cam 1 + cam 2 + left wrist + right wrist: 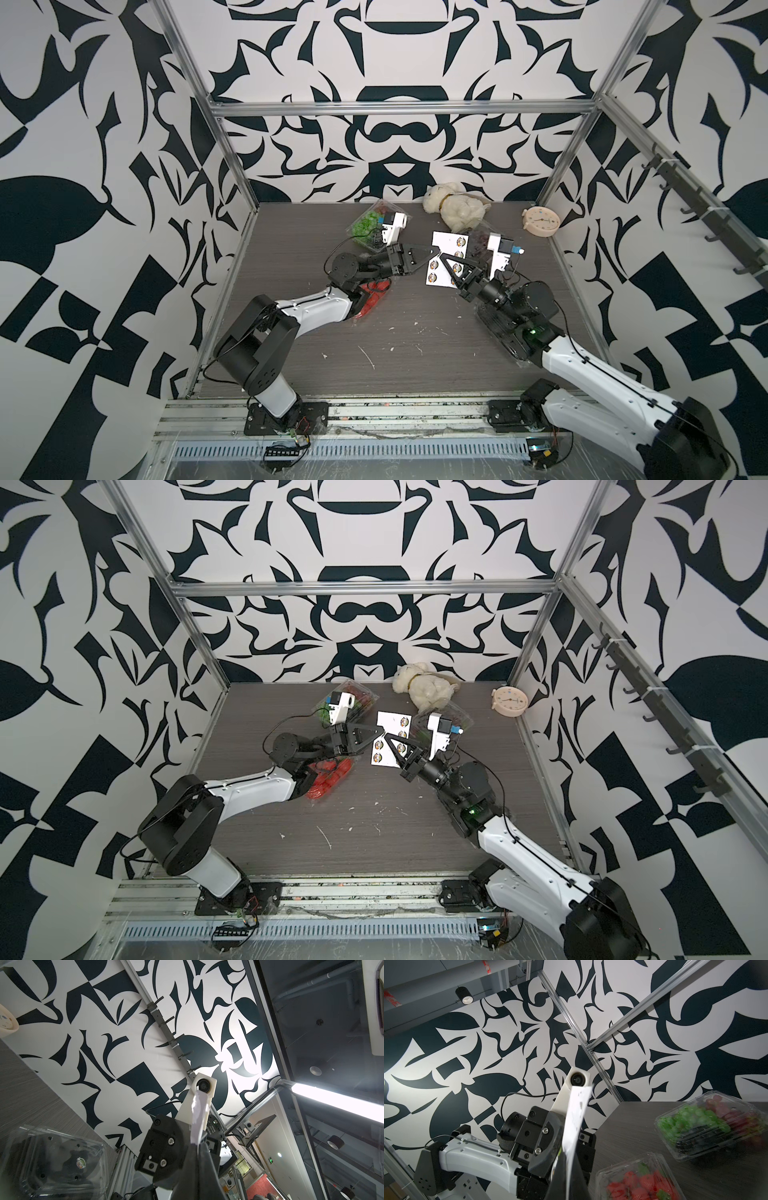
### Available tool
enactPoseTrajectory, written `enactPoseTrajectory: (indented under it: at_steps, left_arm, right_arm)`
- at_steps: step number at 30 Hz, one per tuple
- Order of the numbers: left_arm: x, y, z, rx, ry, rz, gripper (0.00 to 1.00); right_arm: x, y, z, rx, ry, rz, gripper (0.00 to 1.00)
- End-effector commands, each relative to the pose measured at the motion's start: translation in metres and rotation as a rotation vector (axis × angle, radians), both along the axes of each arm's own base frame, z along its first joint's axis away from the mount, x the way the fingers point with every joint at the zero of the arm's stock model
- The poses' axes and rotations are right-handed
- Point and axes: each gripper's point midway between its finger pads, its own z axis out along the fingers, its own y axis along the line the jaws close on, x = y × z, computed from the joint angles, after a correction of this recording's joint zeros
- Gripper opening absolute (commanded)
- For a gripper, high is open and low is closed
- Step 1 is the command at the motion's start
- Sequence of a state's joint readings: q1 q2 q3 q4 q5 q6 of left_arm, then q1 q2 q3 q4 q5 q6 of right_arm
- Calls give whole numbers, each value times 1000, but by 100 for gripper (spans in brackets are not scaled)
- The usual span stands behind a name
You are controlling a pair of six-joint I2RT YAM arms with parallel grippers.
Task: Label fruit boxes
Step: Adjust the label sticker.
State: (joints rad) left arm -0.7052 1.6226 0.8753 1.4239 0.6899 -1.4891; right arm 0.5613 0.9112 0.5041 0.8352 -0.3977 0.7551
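Jaws of left gripper and right gripper both clamped on the white sticker sheet, held aloft mid-scene. Best, by judgement: keep one pinch steady on the backing, peel a single round label slowly with the other, avoid creasing. Fruit boxes: grapes far left, second grapes just right of the sheet, strawberries under the left arm, avocados near right under the right arm. Print on the sheet's labels too small to read; round sticker on the avocado lid, lettering blurred.

Robot lab test cell: aluminium frame, patterned backdrop walls, slotted mounting rail.
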Motion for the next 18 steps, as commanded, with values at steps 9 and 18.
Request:
enactPoseTrajectory:
  at_steps: [9, 18]
  left_arm:
    - [-9, 0, 6, -6, -39, -29, 0]
    - [-9, 1, 5, -4, -43, -28, 0]
  right_arm:
    - [-7, -6, 31, 3, -63, 0, 7]
    - [-5, -13, 33, -3, -61, -21, 11]
